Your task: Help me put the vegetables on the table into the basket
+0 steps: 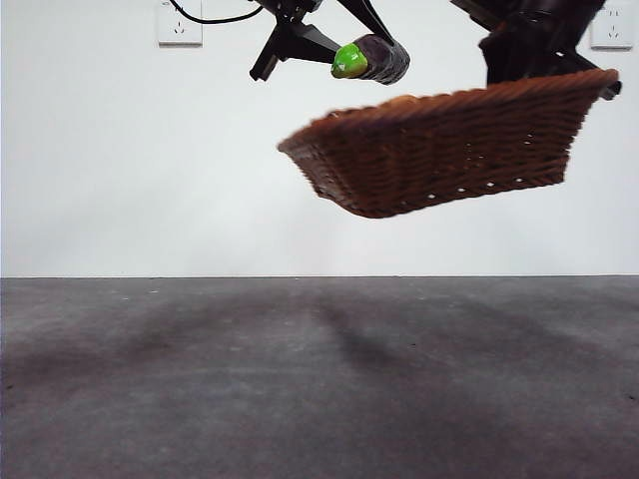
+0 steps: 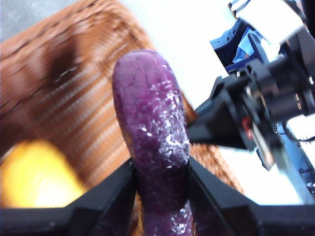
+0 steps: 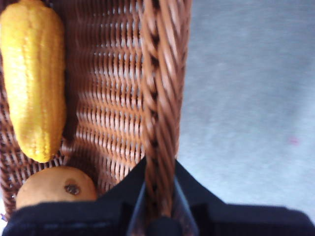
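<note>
The brown wicker basket (image 1: 449, 150) hangs tilted in the air, high above the table (image 1: 319, 379). My right gripper (image 3: 158, 206) is shut on its braided rim (image 3: 160, 98) and holds it up at the upper right of the front view. Inside lie the yellow corn (image 3: 34, 78) and the orange-brown potato (image 3: 54, 187). My left gripper (image 2: 160, 182) is shut on the dark purple eggplant (image 2: 152, 132), held just above the basket's far left rim; its green stem (image 1: 349, 61) points left in the front view.
Two wall sockets (image 1: 180, 22) sit on the white wall behind. The right arm (image 2: 261, 103) shows in the left wrist view, close beside the eggplant. No vegetables lie on the table in the front view.
</note>
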Controlling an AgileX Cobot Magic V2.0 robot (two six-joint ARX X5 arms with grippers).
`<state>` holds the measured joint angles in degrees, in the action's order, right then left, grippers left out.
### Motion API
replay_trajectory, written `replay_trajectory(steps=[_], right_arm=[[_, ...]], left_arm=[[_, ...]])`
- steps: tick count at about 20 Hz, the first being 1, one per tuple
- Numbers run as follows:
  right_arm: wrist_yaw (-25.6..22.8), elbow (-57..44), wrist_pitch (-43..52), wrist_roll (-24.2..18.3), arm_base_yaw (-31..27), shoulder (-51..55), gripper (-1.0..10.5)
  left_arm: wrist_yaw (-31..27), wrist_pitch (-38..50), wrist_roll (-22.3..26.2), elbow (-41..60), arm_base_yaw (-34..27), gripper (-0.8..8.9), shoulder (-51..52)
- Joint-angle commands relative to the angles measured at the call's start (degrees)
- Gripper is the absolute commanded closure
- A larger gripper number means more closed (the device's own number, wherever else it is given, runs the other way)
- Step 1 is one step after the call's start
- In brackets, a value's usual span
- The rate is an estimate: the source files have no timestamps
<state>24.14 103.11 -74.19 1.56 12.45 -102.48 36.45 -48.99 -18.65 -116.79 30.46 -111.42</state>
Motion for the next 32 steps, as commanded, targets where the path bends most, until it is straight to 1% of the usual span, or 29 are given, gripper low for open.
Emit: replay_trajectory(steps=[1, 2, 3, 5, 6, 7, 8, 10, 11, 12, 13, 14, 15, 16, 17, 18, 19, 21, 23, 25, 28, 30, 32], right_arm=[[1.8, 0.1, 0.7, 0.6, 1.5, 0.0, 9.6], [2.1, 0.1, 0.8, 0.8, 2.0, 0.0, 9.6], [2.1, 0.1, 0.9, 0.9, 2.4, 0.0, 9.6], [3.3, 0.1, 0.8, 1.1, 2.6, 0.0, 9.6], [4.7, 0.1, 0.7, 1.1, 2.6, 0.0, 9.6], [5.7, 0.1, 0.7, 1.1, 2.6, 0.0, 9.6], [5.7, 0.1, 0.6, 1.1, 2.6, 0.0, 9.6], [5.3, 0.1, 0.6, 1.0, 2.6, 0.0, 9.6], [3.7, 0.1, 0.7, 1.1, 2.6, 0.0, 9.6], [1.9, 0.1, 0.8, 1.0, 2.6, -0.1, 9.6], [0.6, 0.1, 1.0, 1.0, 2.4, -0.1, 9.6], [0.3, 0.1, 1.3, 1.0, 1.8, -0.3, 9.6], [0.3, 0.1, 1.7, 0.8, 0.7, -0.6, 9.6], [0.3, 0.1, 2.4, 0.8, -0.4, -1.2, 9.6], [0.3, 0.1, 2.8, 0.4, -1.5, -1.6, 9.6], [0.4, 0.1, 3.1, -0.3, -2.6, -2.3, 9.6], [0.5, 0.1, 3.5, -0.6, -3.7, -2.9, 9.6], [1.1, 0.1, 3.9, -1.9, -5.8, -5.0, 9.6], [3.0, 0.1, 4.2, -4.2, -7.8, -8.2, 9.6], [3.5, 0.1, 4.4, -7.0, -9.3, -12.2, 9.6], [4.1, 0.1, 7.1, -8.0, -11.6, -17.6, 9.6], [4.5, 0.1, 8.3, -8.0, -12.6, -19.8, 9.6], [4.4, 0.1, 9.7, -8.6, -12.9, -21.5, 9.6]], left_arm=[[-0.7, -0.5, -0.9, 0.4, 0.3, 7.82, -0.5], [-0.8, -1.0, -0.9, 0.4, 0.4, 7.72, -0.5], [-1.9, -1.4, -1.0, 0.4, 0.6, 7.06, -0.5], [-3.7, -2.1, -1.6, 0.4, 0.8, 4.66, -0.5], [-3.7, -2.3, -1.6, 0.4, 0.8, 3.89, -0.5], [-4.2, -2.0, -1.9, 0.4, 0.8, 3.73, -0.5], [-5.0, -1.2, -2.8, 0.4, 0.8, 3.72, -0.5], [-4.5, 0.6, -4.8, 0.4, 0.7, 3.73, -0.4], [-4.5, 0.5, -4.6, 0.4, 0.4, 3.73, 0.2], [-4.6, 0.2, -3.1, 0.4, -0.2, 3.73, 1.2], [-5.3, -1.0, -1.0, 0.4, -0.5, 3.75, 2.7], [-7.3, -3.2, 1.7, 0.4, -0.7, 3.81, 4.6], [-10.2, -6.7, 5.1, 0.4, -0.8, 4.85, 6.8], [-13.9, -11.1, 9.0, 0.4, -0.8, 6.9, 9.5], [-17.8, -15.0, 12.5, 0.4, -0.7, 8.4, 12.0], [-21.2, -18.5, 15.1, 0.4, -0.2, 8.22, 14.4], [-23.2, -21.4, 16.9, 0.4, 0.6, 8.22, 16.6], [-24.5, -26.0, 17.9, 0.4, 1.2, 8.22, 20.8], [-24.5, -26.5, 17.8, 0.4, 1.6, 8.22, 24.6], [-24.5, -26.6, 17.2, 0.4, 2.6, 8.21, 28.0], [-24.5, -26.7, 16.4, 1.4, 5.2, 8.21, 33.7], [-24.5, -26.7, 15.7, 5.2, 6.9, 8.21, 38.6], [-24.5, -26.7, 14.7, 12.5, 7.1, 8.21, 44.0]])
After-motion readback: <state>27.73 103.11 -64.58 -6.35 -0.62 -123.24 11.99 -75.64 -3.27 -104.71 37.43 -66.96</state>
